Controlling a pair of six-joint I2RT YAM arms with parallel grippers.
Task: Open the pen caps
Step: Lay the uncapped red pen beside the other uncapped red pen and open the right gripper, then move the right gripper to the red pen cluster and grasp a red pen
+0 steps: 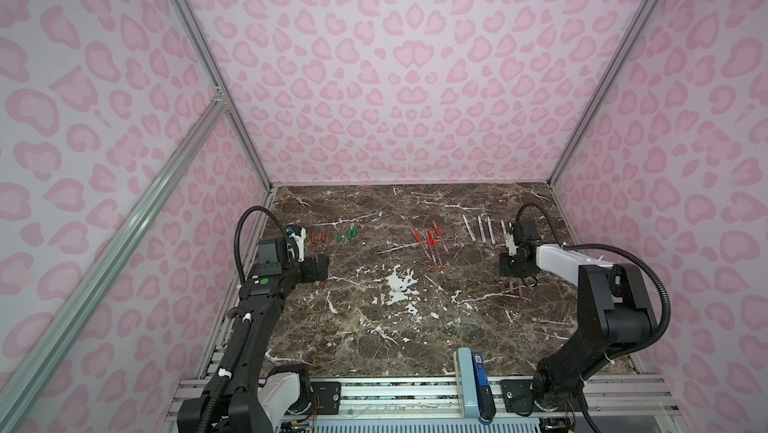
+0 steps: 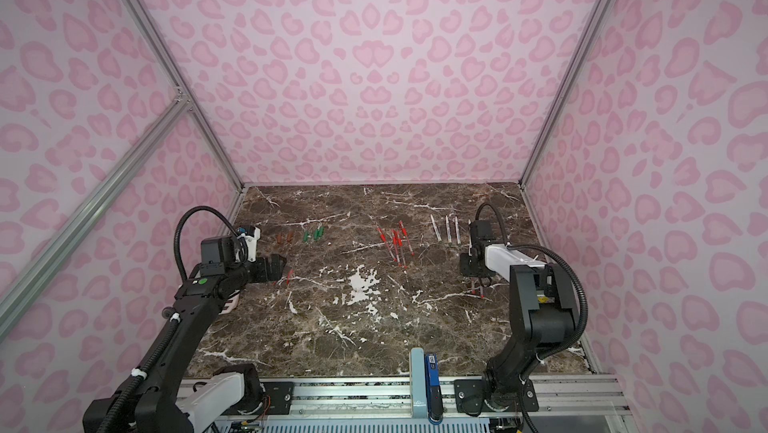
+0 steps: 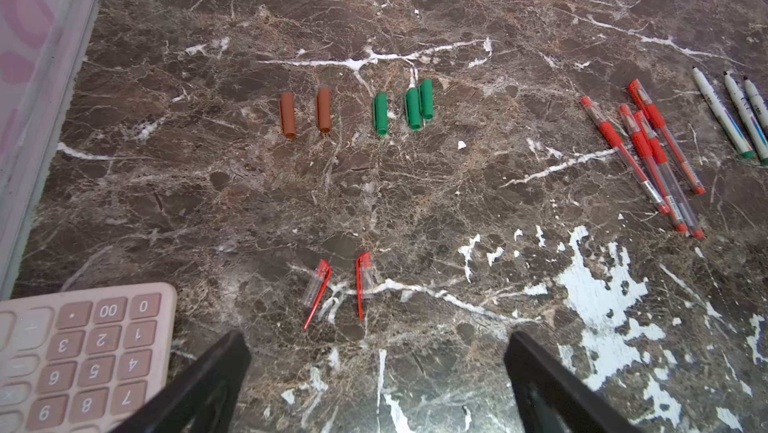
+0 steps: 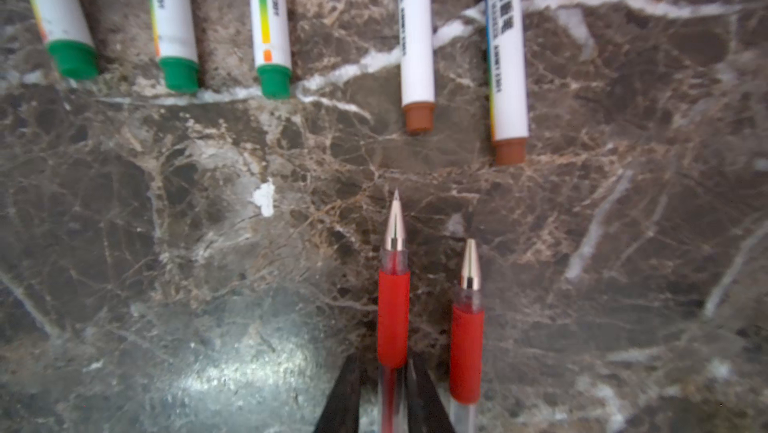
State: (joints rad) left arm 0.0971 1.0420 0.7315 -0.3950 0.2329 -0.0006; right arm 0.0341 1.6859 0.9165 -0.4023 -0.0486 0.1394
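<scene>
Nearest, along the front edge of the dark marble table [image 1: 374, 327], runs an aluminium rail [image 1: 395, 389] with a blue box [image 1: 478, 364] fixed on it. Toward the right edge the right gripper [image 4: 382, 358] hangs low. Its black fingers [image 4: 343, 402] sit narrowly either side of a clear pen with a red rubber grip [image 4: 393, 310], whose metal tip is bare. I cannot tell whether they pinch it. A second uncapped red pen [image 4: 467, 339] lies just beside it.

Near the left edge the left gripper [image 3: 376, 339] stands wide and empty by two clear caps with red clips [image 3: 318, 289]. Beyond them, toward the far edge, lie two brown caps [image 3: 287, 114] and three green caps [image 3: 412, 107]. Four red pens [image 1: 430, 242], capped by the look of them, lie side by side mid-table.

If the right fingers part unevenly, I judge the round barrel could roll on the smooth marble into its neighbour. Lifting one pen from the close group could nudge the others.

Only the right wrist view shows the bare tips, and the green and brown end plugs of five white pens [image 4: 417, 36]. The top views hide those jaws behind the wrist. Only the left wrist view shows plainly a pink calculator [image 3: 83, 348] under that arm.
</scene>
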